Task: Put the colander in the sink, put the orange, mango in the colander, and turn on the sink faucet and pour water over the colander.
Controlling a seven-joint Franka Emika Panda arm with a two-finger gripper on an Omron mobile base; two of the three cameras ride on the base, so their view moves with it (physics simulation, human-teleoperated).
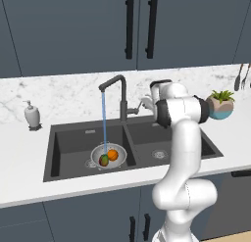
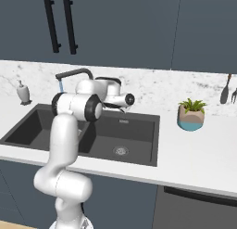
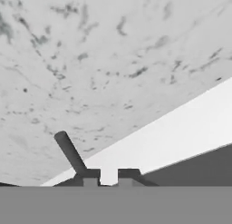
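Step in hand was the last one: water on, running over the fruit. A blue stream fell from the faucet (image 1: 113,91) spout straight into the colander (image 1: 108,155), which sat in the left basin of the sink (image 1: 68,143) over the drain. The orange (image 1: 112,155) and the mango (image 1: 104,160) lay in it, touching, the mango on the near-left side. So placement looked done and the pour was under way.

The gripper (image 3: 108,177) was at the back of the sink beside the faucet base, with its fingers (image 3: 89,175) drawn close together and a small gap between the tips. The lever (image 3: 69,152) stuck up just left of the left tip; I couldn't tell whether it touched. Nothing appeared to be clamped.

Next move, my read: nothing more to grasp. Back the hand off toward the robot without dragging the lever, or the flow could stop.

Clearances:
- Marble wall (image 3: 113,60) right ahead of the hand, so no room forward.
- Faucet neck and spout just to the hand's left in the left base view; avoid swinging that way.
- Right basin below and in front of the hand gave open room to retreat.
- Plant pot (image 2: 191,117) on the counter to the right, well apart.
- Soap dispenser (image 1: 32,114) far left, out of the way.
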